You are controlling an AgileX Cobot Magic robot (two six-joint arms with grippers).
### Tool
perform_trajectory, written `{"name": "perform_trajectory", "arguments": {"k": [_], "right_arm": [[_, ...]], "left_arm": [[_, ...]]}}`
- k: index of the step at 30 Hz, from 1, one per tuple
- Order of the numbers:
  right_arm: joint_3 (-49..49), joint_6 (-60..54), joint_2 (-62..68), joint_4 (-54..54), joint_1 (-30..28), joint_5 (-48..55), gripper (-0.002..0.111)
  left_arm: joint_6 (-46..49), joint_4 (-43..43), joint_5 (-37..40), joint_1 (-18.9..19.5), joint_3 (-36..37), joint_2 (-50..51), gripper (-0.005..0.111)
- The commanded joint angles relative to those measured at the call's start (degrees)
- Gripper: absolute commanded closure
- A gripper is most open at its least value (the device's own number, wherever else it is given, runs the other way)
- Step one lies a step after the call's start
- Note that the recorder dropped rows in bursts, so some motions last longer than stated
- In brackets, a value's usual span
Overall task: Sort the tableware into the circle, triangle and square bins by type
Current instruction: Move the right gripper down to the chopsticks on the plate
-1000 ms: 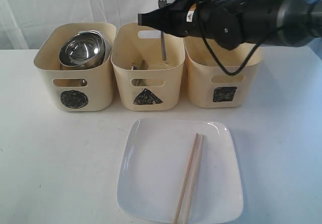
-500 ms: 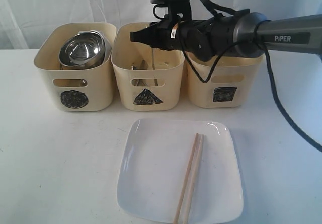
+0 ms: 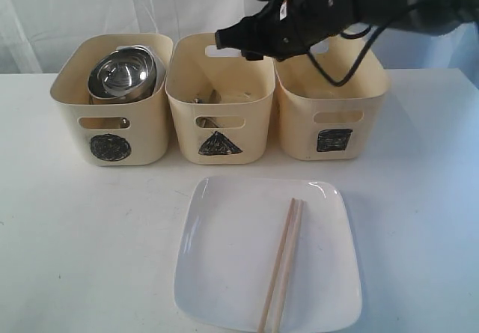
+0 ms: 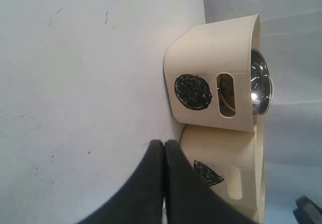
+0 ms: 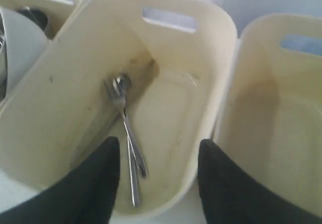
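Robot test bench: plain white tabletop [image 3: 67, 243], white draped cloth backdrop [image 3: 90, 4] at the far side, hand-marked cream plastic tubs [image 3: 183, 116].

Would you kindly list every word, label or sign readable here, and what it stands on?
No legible words or numbers.
Scribbled circle: left bin.
Scribbled triangle: middle bin.
Scribbled square: right bin.
Small sticker on the right gripper: too small to read.

A: Exterior view is bright, even, soft light. Table [image 3: 75, 258] near blown out?
B: Yes. Glare on plate [image 3: 323, 191] corner and steel bowl [image 3: 120, 75]; faint shadows between tubs [image 3: 112, 123].
A: Wrist views?
B: Right one soft; right gripper [image 5: 158, 148] dark, blurry. Left sharper.
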Motion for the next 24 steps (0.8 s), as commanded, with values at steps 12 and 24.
{"name": "perform_trajectory", "arguments": {"k": [12,24], "right_arm": [[19.11,-3.28,-17.76,12.6,2.82,27.72,0.073],[32.35,-7.44,-17.72,31.01,5.92,24.79,0.056]], "left_arm": [[0.16,0.43,0.0,0.11,0.0,-0.29,0.107],[0.16,0.43,-0.1,0.11,0.0,-0.29,0.107]]}}
